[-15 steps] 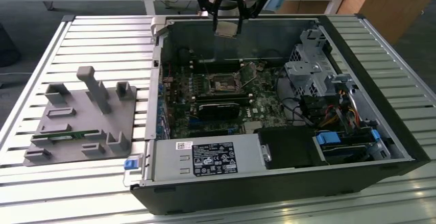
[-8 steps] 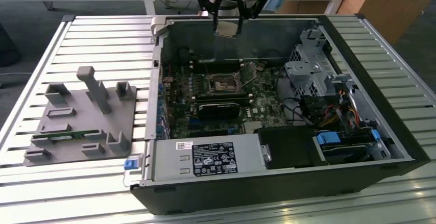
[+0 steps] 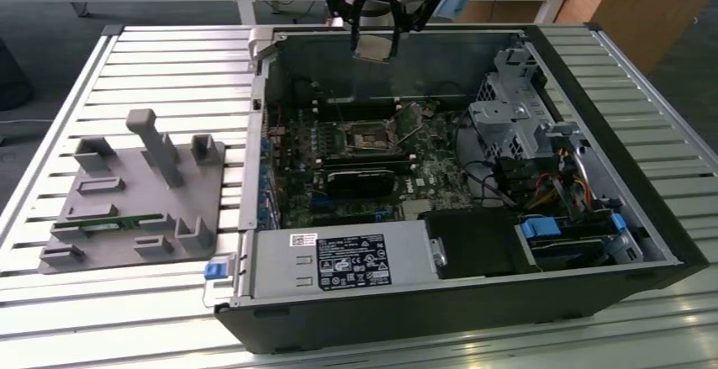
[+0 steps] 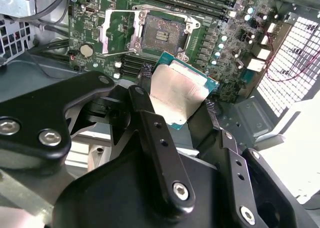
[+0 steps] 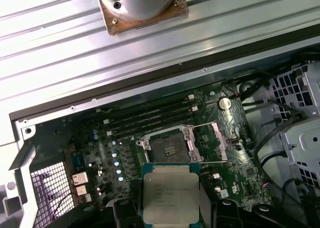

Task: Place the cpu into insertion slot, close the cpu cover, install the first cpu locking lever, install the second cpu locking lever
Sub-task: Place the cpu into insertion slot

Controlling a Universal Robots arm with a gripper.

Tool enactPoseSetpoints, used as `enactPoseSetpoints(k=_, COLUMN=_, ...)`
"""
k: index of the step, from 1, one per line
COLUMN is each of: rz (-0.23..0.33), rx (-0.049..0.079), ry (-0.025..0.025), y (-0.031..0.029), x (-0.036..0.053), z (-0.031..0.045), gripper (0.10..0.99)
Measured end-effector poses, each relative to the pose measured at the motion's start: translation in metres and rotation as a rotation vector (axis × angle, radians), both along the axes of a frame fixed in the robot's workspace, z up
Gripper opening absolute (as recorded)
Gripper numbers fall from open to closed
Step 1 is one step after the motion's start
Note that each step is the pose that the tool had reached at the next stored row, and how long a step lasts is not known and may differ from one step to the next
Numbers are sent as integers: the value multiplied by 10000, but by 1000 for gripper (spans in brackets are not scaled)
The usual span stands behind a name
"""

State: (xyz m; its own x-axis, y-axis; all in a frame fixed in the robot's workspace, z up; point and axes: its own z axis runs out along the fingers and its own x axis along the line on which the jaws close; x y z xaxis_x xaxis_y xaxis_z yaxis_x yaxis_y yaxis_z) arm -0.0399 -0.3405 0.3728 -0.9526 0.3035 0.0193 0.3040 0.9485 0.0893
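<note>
The hand [image 4: 177,90] is pinching the cpu [image 5: 170,195] by 2 opposite edges, hanging above the open computer case [image 3: 449,314] on the bench [image 3: 146,58]. The insertion slot [image 5: 169,148] is lying bare below it, with the cpu cover [image 5: 216,144] swung open beside it.

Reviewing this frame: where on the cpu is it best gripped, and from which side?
By two opposite thin edges, coming from the side of its metal top. The cpu is a thin flat square; the gripper holds it so, fingers on opposite edges, leaving the underside free for the insertion slot.
</note>
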Motion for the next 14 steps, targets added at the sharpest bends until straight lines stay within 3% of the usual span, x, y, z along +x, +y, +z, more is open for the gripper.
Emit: enactPoseSetpoints(k=14, rz=-366, rx=0, ry=0, y=0, x=0, z=0, gripper=541)
